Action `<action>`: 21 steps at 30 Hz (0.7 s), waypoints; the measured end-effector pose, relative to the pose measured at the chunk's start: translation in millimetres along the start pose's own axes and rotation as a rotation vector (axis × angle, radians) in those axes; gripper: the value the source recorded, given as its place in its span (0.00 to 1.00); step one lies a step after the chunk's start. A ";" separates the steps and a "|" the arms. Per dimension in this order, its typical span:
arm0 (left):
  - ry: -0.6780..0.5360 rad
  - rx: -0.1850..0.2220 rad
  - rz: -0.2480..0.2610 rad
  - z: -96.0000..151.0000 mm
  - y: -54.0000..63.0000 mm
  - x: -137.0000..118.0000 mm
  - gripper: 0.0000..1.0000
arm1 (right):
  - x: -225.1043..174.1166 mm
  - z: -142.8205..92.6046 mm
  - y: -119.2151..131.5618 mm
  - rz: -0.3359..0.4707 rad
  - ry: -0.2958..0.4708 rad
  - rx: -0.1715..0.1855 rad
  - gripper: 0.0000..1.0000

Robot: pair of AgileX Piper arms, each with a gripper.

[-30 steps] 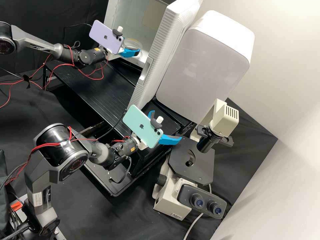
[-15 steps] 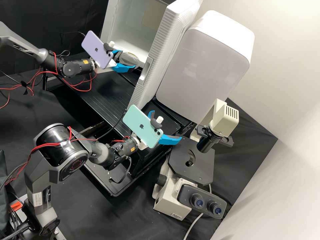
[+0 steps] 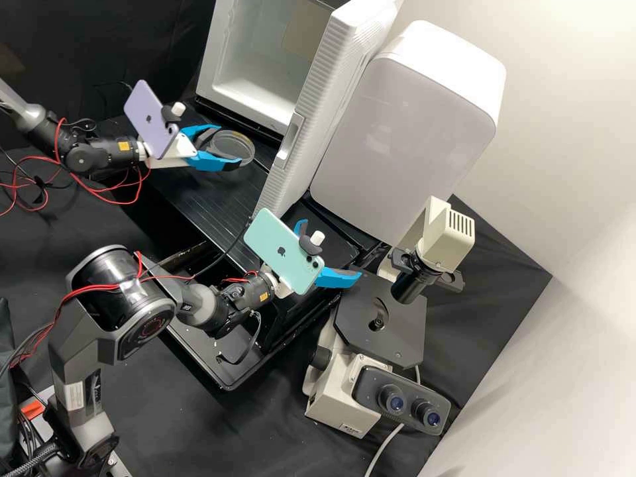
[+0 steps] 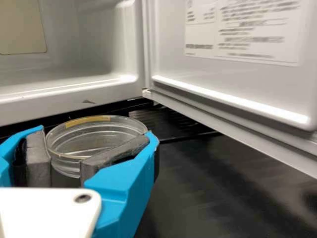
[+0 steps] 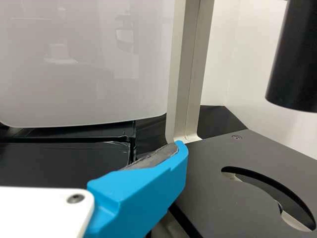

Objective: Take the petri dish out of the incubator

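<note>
A clear petri dish (image 3: 233, 146) hangs just outside the white incubator (image 3: 228, 40), above the black tray (image 3: 212, 199) in front of its open chamber. My left gripper (image 3: 218, 149) is shut on the dish, with grey pads on either side of its rim. In the left wrist view the dish (image 4: 94, 139) sits between the blue fingers (image 4: 126, 168), and the incubator's bottom ledge (image 4: 74, 89) lies beyond it. My right gripper (image 3: 334, 262) stands open and holds nothing, beside the microscope stage (image 3: 381, 321). One of its blue fingers (image 5: 153, 173) shows at the stage edge (image 5: 237, 163).
The incubator door (image 3: 331, 93) swings open to the right of the chamber, next to a large white box (image 3: 404, 126). A microscope (image 3: 371, 391) stands at the front right, its black condenser (image 5: 294, 59) above the stage. Red cables (image 3: 40, 185) trail at the left.
My left gripper has drawn back out of the incubator with the petri dish, moving left and downward over the black tray. The right arm has not moved.
</note>
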 end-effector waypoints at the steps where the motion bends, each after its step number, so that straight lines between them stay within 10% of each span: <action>1: -0.008 0.000 0.003 -0.2 -1.0 -5.4 0.00 | 0.0 0.0 0.0 0.000 0.000 0.000 1.00; 21: -0.092 -0.038 -0.070 -8.0 -37.7 -68.9 0.00 | 0.0 0.0 0.0 0.000 0.000 0.000 1.00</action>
